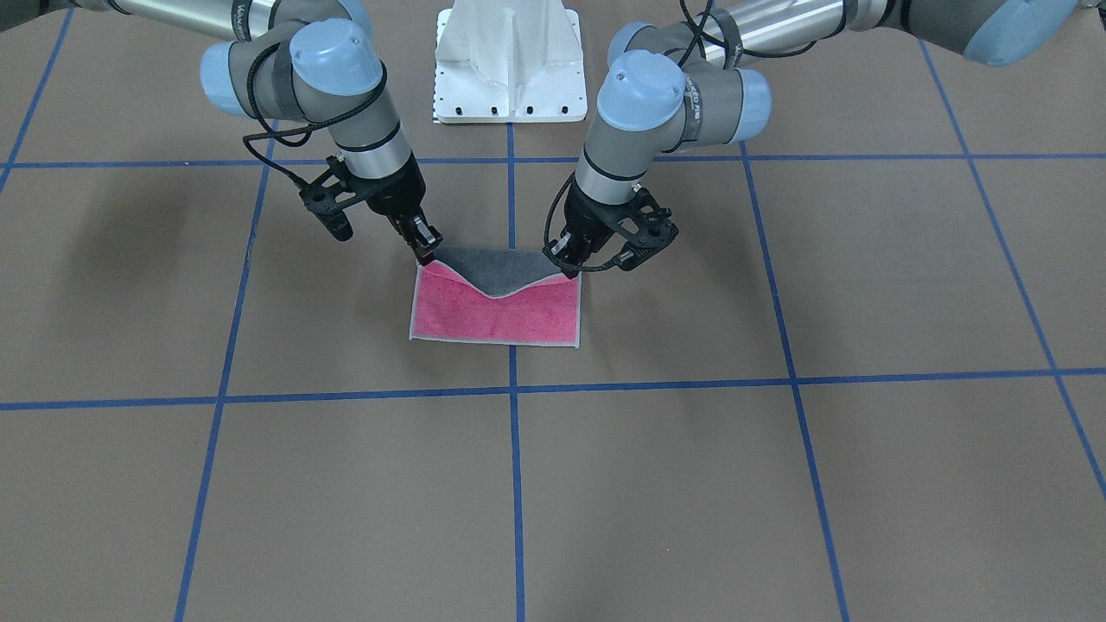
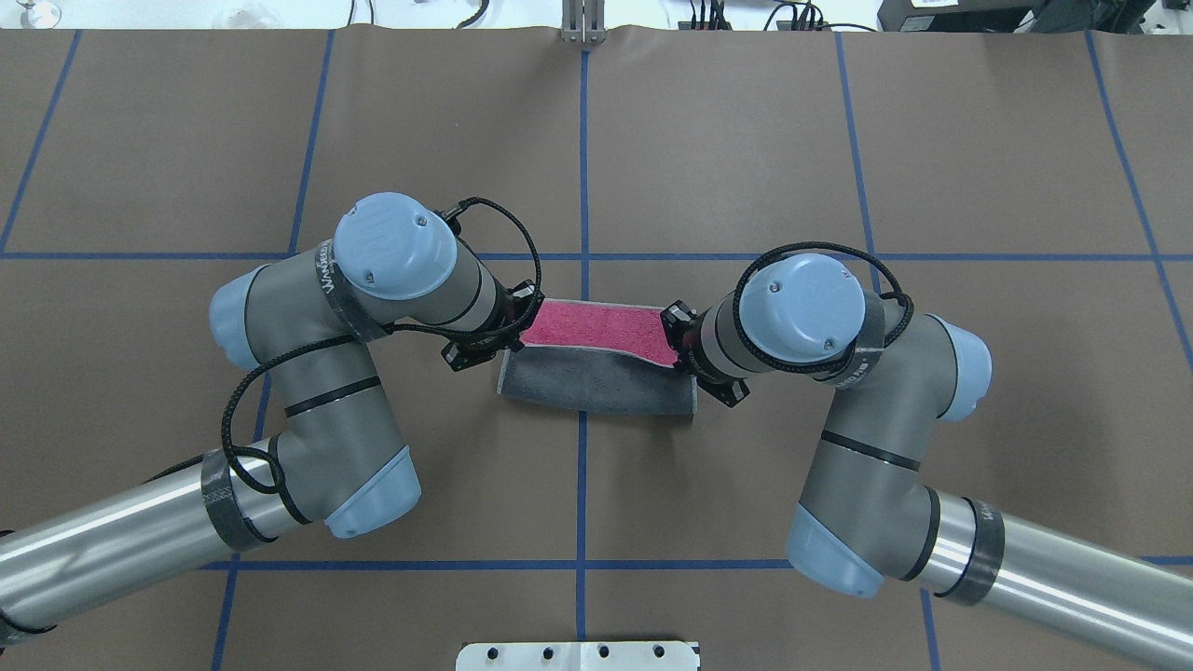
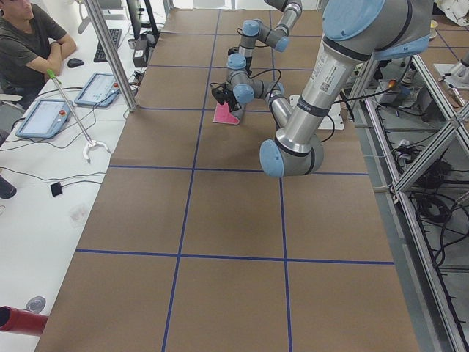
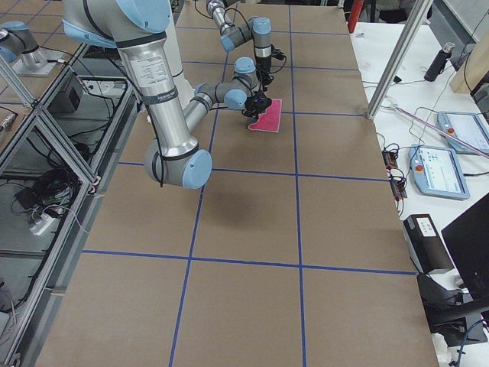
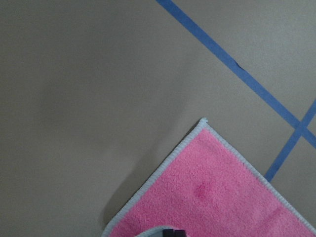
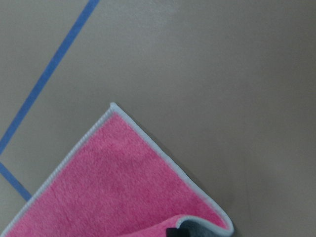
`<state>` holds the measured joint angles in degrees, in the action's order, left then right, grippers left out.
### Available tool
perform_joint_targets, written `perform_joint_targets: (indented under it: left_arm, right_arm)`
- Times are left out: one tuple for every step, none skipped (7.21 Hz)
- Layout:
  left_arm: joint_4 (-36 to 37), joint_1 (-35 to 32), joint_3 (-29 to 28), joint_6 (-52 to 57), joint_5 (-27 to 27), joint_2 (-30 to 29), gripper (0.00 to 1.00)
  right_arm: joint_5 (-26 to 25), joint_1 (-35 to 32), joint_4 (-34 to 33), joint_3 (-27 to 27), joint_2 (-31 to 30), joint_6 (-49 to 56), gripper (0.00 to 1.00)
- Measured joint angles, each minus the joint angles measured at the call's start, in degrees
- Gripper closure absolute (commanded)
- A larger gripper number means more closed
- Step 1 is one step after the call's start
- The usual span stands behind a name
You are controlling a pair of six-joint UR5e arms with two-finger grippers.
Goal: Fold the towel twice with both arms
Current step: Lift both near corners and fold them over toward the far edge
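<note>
The brown worktop (image 1: 778,484), gridded with blue tape lines (image 1: 515,484), carries everything. The left arm (image 2: 317,373) and right arm (image 2: 867,410) lean in from either side. The towel (image 1: 492,315) lies near the worktop's middle, pink face up. Its robot-side edge is lifted and the grey underside sags between the arms. Each arm's jaws are pinched narrow on one raised corner.
</note>
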<state>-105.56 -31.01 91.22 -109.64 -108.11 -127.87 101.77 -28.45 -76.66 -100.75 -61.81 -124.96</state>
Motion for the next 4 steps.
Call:
perform_joint_targets:
  left_arm:
    - [-1.6, -0.2, -1.5, 0.0, 0.0, -0.2, 1.0]
    - [-2.6, -0.6, -2.5, 0.0, 0.0, -0.4, 1.0]
    - [-3.0, -1.1, -3.0, 0.0, 0.0, -0.4, 1.0]
    - [-3.1, -1.7, -3.1, 0.1, 0.0, -0.4, 1.0]
  right_arm:
    - [0.1, -0.6, 0.0, 1.0, 0.6, 0.1, 1.0]
    - [0.2, -1.2, 0.4, 2.2, 1.1, 0.1, 1.0]
    - [0.2, -1.6, 1.1, 3.4, 1.5, 0.2, 1.0]
    - [0.2, -2.0, 1.6, 4.1, 1.8, 0.3, 1.0]
